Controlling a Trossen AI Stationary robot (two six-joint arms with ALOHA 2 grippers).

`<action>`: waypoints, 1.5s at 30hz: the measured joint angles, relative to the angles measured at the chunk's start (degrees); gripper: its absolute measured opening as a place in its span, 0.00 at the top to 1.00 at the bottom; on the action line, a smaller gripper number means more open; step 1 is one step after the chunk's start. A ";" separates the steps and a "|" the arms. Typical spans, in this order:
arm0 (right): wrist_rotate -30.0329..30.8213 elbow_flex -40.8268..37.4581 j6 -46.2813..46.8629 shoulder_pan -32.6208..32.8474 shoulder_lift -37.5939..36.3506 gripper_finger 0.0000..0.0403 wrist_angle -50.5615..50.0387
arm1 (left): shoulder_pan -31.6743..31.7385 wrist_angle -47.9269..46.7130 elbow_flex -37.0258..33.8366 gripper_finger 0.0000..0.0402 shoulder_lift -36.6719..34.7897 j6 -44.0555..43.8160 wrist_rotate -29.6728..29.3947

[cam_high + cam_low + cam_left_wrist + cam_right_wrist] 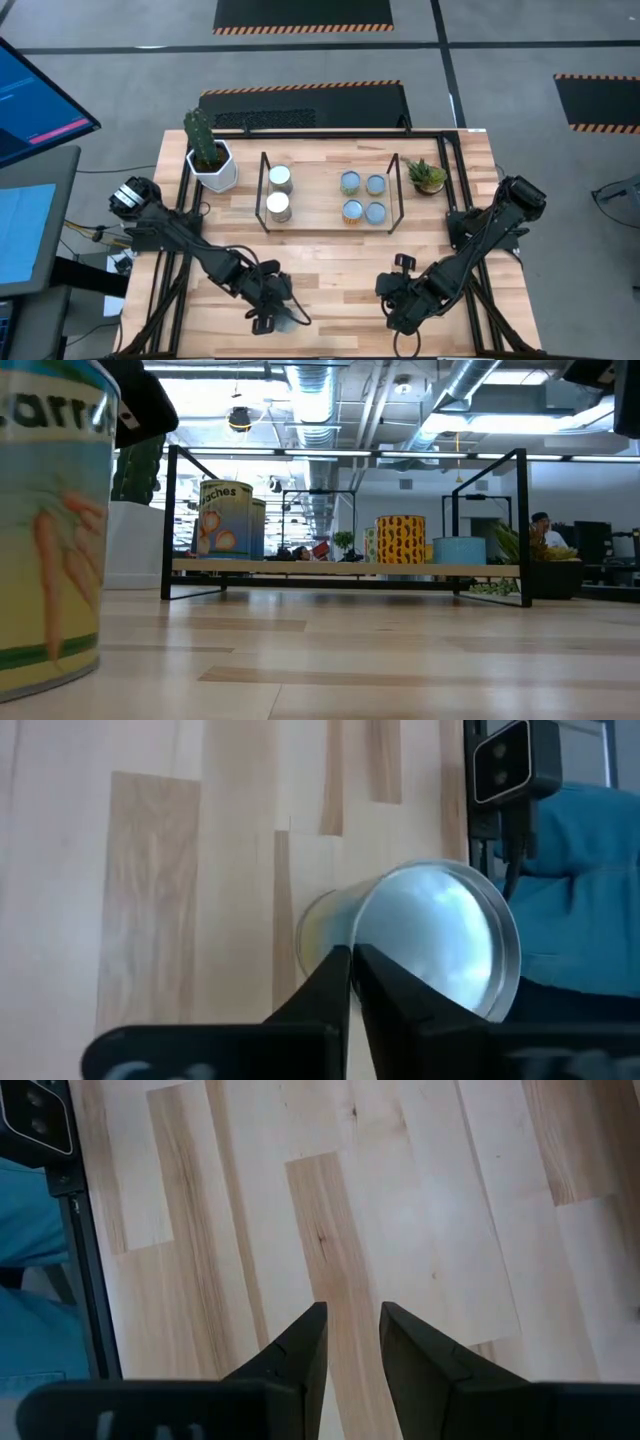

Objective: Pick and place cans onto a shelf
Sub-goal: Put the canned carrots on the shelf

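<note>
Left gripper is sitting at the near edge of the table, left of centre. In the left wrist view its two fingers are pressing nearly together, tips beside the silvery top of a carrot can standing on the wood; nothing is showing between them, and whether they are touching the can cannot be told. In the low view that same can is filling the near left of the picture, label showing carrots, upright on the tabletop.

Right gripper is waiting at the near edge, right of centre, well apart from the shelf. Its fingers are standing partly spread over bare wood, holding nothing.

The shelf is lying across the far middle of the table, black rod frame with upright ends. Two silver-topped cans are sitting at its left end, one behind the other; the low view is showing a peaches label on the nearer one. Four blue-topped cans are sitting in a two-by-two block toward its right end.

A cactus in a white faceted pot is standing just beyond the shelf's left end. A small spiky green plant is standing just off the right end.
</note>
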 joint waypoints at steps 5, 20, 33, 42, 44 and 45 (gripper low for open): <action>-0.02 0.00 0.00 0.00 0.00 0.71 0.00 | 1.68 -1.30 1.09 1.00 0.20 2.35 0.48; 1.43 0.00 -0.43 2.50 0.00 0.71 -0.09 | 6.74 -12.57 9.91 1.00 0.40 12.42 -2.05; 1.53 0.00 -0.02 3.47 0.00 0.71 0.17 | 21.14 -18.37 18.06 1.00 0.36 28.82 0.87; 1.59 0.00 -0.02 3.45 0.00 0.71 0.13 | 35.13 -21.88 22.88 1.00 0.21 40.40 4.42; 1.60 0.00 -0.01 3.45 0.00 0.71 0.07 | 37.95 -22.91 22.88 1.00 0.21 41.91 5.39; 1.60 0.00 -0.02 3.45 0.00 0.71 0.02 | 39.25 -23.15 22.88 1.00 0.21 42.33 5.88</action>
